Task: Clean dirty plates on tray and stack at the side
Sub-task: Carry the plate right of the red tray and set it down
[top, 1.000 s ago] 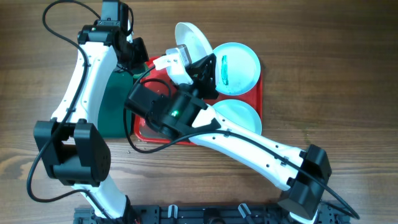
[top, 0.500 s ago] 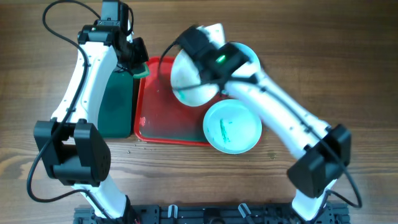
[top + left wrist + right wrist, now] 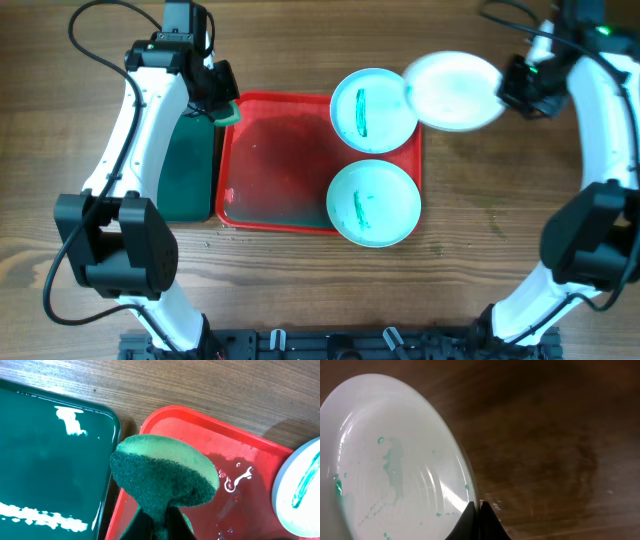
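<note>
No lettering, label, brand, number or sign can be read in any view. The tray [image 3: 270, 150] and the plates [image 3: 373, 203] bear no legible print, and the teal marks on the plates are smears, not characters.

Your table [image 3: 480, 250] is brown wood with the grain running left to right. Two trays lie directly on it, side by side and touching or nearly so: a dark green tray [image 3: 190, 175] and the red tray [image 3: 270, 160]. Small specks [image 3: 212, 240], perhaps crumbs, sit on the wood just off the red tray's corner. A lower aqua plate [image 3: 373, 203] overhangs that tray's rim above the wood.
</note>
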Action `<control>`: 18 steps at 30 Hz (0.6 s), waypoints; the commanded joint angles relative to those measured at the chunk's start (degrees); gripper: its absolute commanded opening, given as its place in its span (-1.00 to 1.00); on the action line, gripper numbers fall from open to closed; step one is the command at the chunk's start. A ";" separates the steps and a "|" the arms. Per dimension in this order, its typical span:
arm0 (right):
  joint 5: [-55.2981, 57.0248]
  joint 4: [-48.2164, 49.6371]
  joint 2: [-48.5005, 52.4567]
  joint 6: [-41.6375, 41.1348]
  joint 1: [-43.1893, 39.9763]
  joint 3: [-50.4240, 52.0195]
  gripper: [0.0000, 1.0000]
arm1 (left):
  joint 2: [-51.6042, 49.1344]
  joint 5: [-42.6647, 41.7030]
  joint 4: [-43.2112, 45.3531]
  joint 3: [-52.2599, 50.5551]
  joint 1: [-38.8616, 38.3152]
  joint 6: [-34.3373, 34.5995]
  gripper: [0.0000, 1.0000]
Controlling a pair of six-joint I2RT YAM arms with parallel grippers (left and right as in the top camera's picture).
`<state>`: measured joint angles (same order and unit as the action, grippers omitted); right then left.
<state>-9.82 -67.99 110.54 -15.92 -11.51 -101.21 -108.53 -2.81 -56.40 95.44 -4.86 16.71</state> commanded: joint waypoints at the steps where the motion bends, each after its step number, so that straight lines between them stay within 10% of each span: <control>1: 1.22 2.23 0.00 -2.25 -7.10 6.91 -0.91 | 0.85 0.74 0.15 0.94 -0.17 0.70 -0.92; 18: 0.81 14.49 -1.33 0.66 -9.51 31.30 -0.91 | 0.85 0.74 0.15 0.94 -0.17 0.70 -0.92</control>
<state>-8.62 -52.71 110.56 -17.65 -22.20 -70.46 -108.53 -2.81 -56.40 95.44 -4.86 16.71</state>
